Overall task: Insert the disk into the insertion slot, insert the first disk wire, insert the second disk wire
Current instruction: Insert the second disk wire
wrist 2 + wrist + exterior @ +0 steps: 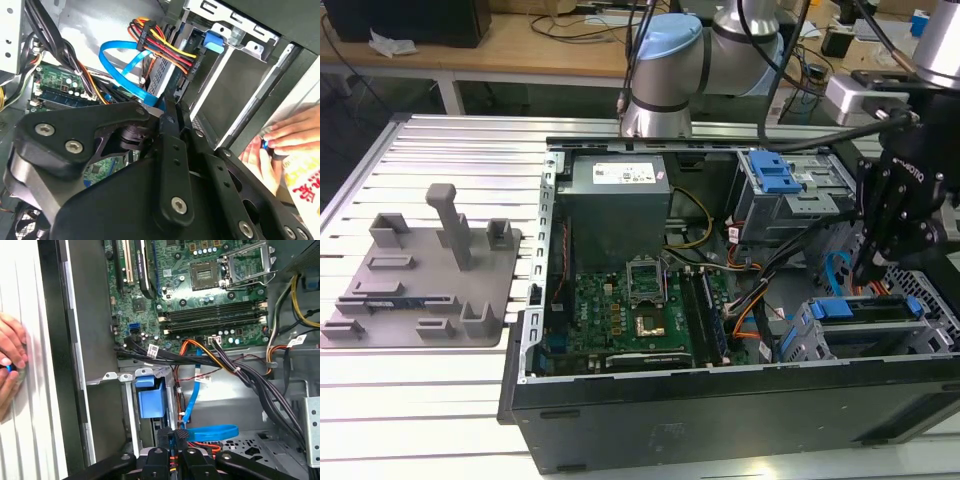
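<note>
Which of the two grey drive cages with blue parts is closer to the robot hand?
The lower cage, at the case's front corner on the exterior view's right: the hand hangs just above it. The taller bay with the blue latch stands further back.

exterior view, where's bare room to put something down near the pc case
Free: the slatted table in front of the grey fixture plate, and the strip behind it. Crowded: inside the computer case, where cables fill the gap between motherboard and gripper.
</note>
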Robot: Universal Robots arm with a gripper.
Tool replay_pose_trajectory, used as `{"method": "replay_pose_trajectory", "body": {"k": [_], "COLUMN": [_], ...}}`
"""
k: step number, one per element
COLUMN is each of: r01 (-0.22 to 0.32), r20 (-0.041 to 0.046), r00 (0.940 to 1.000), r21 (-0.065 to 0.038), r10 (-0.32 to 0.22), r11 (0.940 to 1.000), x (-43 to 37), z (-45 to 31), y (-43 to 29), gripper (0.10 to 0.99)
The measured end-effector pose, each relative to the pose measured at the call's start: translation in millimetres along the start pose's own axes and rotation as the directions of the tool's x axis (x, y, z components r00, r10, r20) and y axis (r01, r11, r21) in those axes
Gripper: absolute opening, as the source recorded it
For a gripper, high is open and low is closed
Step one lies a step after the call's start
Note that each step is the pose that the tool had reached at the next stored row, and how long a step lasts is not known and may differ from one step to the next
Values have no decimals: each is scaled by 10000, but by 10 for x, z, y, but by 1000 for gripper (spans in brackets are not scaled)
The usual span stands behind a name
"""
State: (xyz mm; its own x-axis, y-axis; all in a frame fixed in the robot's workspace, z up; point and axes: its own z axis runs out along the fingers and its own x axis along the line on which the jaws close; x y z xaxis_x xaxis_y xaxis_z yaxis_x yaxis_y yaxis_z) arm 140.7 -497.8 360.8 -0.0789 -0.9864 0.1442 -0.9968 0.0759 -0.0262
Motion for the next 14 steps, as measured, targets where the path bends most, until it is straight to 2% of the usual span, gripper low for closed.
{"method": "replay_pose_trajectory", "body": {"k": [1, 4, 7, 10, 13, 14], "r01": [-3, -3, 29, 139, 231, 259], "r20": [148, 374, 506, 587, 630, 675], "r00": [9999, 9993, 9987, 9982, 9978, 9974], "r21": [-12, -29, -37, -31, -22, -20], "r10": [4, 4, -27, -137, -229, -257], "r11": [10000, 10000, 10000, 9999, 9997, 9997], "x": [37, 85, 104, 106, 112, 122], "z": [5, 17, 29, 40, 47, 50], "y": [-5, -20, -33, -50, -63, -66], "gripper": [161, 161, 161, 161, 161, 161]}}
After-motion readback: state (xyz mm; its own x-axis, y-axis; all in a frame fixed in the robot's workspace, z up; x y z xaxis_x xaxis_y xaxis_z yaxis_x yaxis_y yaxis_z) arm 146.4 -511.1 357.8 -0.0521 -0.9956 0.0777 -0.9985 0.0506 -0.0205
